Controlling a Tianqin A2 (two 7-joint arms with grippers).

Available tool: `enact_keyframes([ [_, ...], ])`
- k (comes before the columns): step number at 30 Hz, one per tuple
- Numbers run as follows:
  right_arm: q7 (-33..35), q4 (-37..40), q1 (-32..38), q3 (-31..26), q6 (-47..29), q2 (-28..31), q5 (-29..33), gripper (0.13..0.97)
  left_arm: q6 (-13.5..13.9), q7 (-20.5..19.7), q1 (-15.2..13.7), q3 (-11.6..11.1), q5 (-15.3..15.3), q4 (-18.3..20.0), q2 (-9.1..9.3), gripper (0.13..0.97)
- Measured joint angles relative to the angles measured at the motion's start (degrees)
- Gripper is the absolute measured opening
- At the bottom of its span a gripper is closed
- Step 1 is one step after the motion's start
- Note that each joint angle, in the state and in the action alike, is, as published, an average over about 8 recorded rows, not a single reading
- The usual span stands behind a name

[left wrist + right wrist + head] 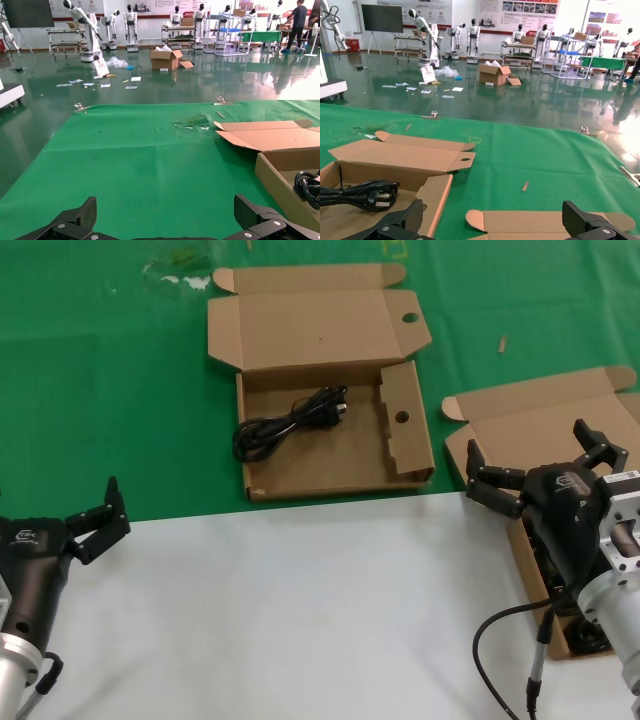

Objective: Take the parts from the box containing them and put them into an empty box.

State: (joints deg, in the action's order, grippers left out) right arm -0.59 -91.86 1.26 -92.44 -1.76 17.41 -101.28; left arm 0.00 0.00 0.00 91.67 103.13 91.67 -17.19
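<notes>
The holed-lid box (pixel 330 472) lies open at the centre of the green cloth, its partition (pixel 402 420) upright on its right side. One coiled black cable (pixel 290 425) rests inside it; the cable also shows in the right wrist view (pixel 360 195) and the left wrist view (pixel 307 187). At the right stands the plain-lidded box (pixel 535 425), its inside mostly hidden by my right arm; dark cable parts (pixel 588 640) show beside the wrist. My right gripper (pixel 545 468) hangs open over this box, holding nothing. The left gripper (pixel 95 515) is open and holding nothing at the left, over the cloth's edge.
The white tabletop (pixel 300 620) fills the front, and the green cloth (pixel 100 390) covers the back. The plain box's lid flap (pixel 540 222) lies flat just beyond my right fingers. Small scraps lie on the cloth (pixel 502 343).
</notes>
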Motion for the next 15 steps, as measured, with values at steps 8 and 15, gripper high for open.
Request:
enact_keyframes([
  [8, 0.0, 0.0, 0.0, 0.0, 0.0, 0.0, 0.0, 0.966, 0.0, 0.0, 0.0, 0.0, 0.0, 0.0, 0.0, 0.966],
  [15, 0.0, 0.0, 0.0, 0.0, 0.0, 0.0, 0.0, 0.966, 0.0, 0.0, 0.0, 0.0, 0.0, 0.0, 0.0, 0.966],
])
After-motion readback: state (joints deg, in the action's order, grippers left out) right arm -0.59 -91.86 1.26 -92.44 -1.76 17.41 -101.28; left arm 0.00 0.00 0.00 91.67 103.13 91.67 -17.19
